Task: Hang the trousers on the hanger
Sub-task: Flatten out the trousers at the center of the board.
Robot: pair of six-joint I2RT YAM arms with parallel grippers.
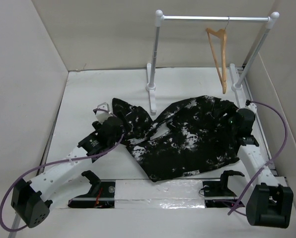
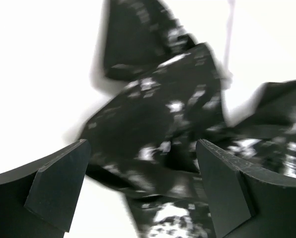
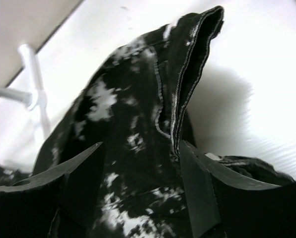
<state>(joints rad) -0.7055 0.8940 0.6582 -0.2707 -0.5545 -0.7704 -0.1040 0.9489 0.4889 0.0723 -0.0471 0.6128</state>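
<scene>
The trousers (image 1: 187,136), black with white splatter, lie crumpled across the middle of the table. The wooden hanger (image 1: 218,52) hangs by its hook from the rack's rail at the back right, apart from the trousers. My left gripper (image 1: 119,127) is open at the trousers' left end. In the left wrist view (image 2: 141,148) the blurred fabric (image 2: 158,119) lies between and beyond the fingers. My right gripper (image 1: 233,124) is open at the trousers' right edge. In the right wrist view (image 3: 142,148) fabric lies between the fingers and a stitched hem (image 3: 187,74) rises by the right finger.
The white and silver rack (image 1: 158,59) stands at the back, and its left foot (image 1: 151,99) ends just short of the trousers' far edge. White walls enclose the table on the left, back and right. A silver strip (image 1: 153,191) runs along the near edge between the arm bases.
</scene>
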